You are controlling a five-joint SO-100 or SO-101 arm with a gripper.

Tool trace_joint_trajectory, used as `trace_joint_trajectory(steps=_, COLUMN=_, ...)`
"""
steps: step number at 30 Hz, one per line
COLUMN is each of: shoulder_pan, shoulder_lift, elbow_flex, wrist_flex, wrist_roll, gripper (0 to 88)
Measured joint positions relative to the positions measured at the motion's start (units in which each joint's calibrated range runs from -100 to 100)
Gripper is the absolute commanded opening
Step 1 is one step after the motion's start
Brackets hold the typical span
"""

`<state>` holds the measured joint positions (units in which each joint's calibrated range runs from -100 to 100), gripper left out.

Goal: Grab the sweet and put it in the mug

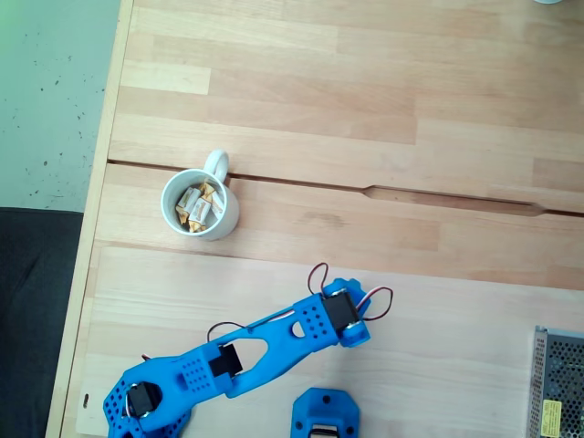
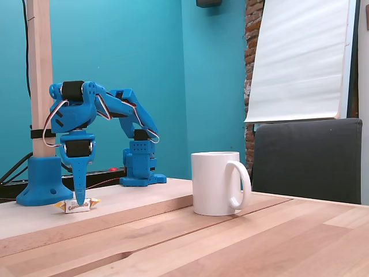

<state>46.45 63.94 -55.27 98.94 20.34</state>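
Wooden table (image 2: 277,236) before teal wall (image 2: 167,57).

Nothing here can really be read. The sweet (image 2: 76,205) on the tabletop (image 2: 230,242) carries dark print on its wrapper, too small to make out. The yellow label (image 1: 551,418) on the metal box (image 1: 558,383) is equally illegible.

Wooden table (image 1: 438,109) with mug (image 2: 216,183), sweet (image 2: 76,205)
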Motion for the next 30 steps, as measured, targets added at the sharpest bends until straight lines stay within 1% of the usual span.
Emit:
trace_joint_trajectory(steps=7, shoulder_pan=0.0, shoulder_lift=0.0, elbow_flex=6.36, wrist_flex=0.0, wrist_roll=0.0, gripper=27.5)
trace_joint_trajectory(steps=25, shoulder_pan=0.0, shoulder_lift=0.0, elbow_flex=6.63, wrist_flex=0.0, wrist_roll=0.05, gripper=27.1)
trace_joint_trajectory(steps=27, shoulder_pan=0.0, shoulder_lift=0.0, elbow_flex=6.63, wrist_flex=0.0, wrist_roll=0.0, gripper=25.2)
trace_joint_trajectory(steps=30, shoulder_pan=0.0, shoulder_lift=0.0, elbow_flex=6.63, wrist_flex=0.0, wrist_roll=0.0, gripper=18.8)
